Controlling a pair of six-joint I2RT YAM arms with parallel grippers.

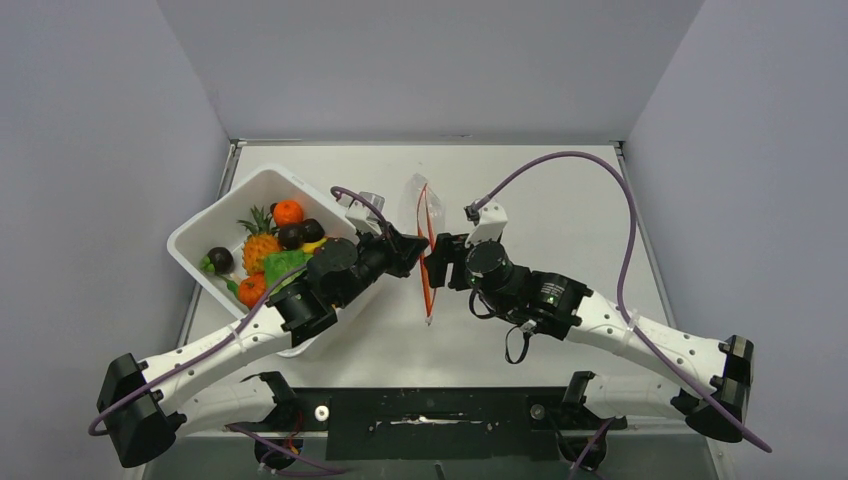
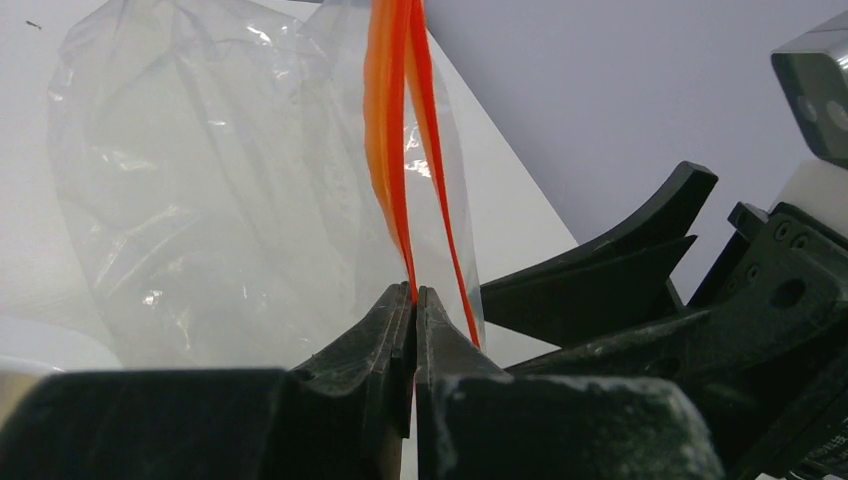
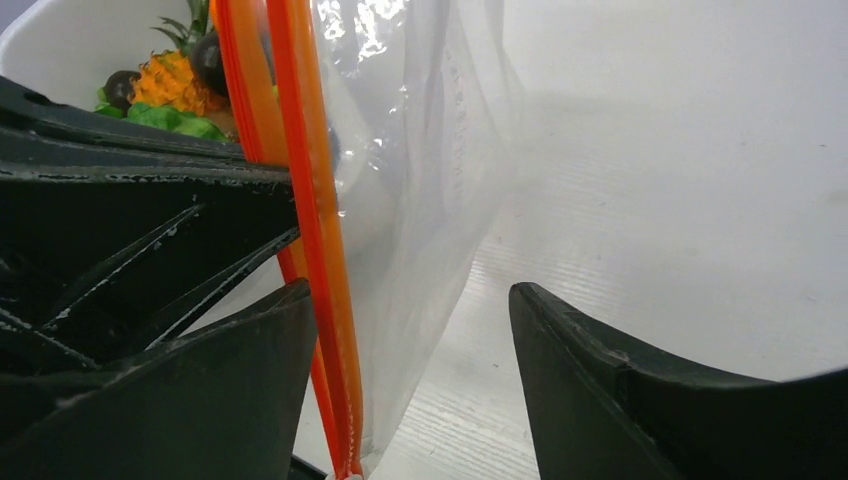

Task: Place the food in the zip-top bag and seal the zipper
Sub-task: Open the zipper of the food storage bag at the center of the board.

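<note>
White tabletop: small clear zip-top bag is held upright mid-table by left gripper pinched on one lip of thin red-orange zipper; right gripper, spread astride it, is best closed on the free lip alone; toy food is seen in white tub.

Left arm: stretched far-right, toward the middle.
Left gripper: pinched tight on the zipper.
Right arm: stretched far-left, facing it.
Right gripper: fingers spread wide.
</note>
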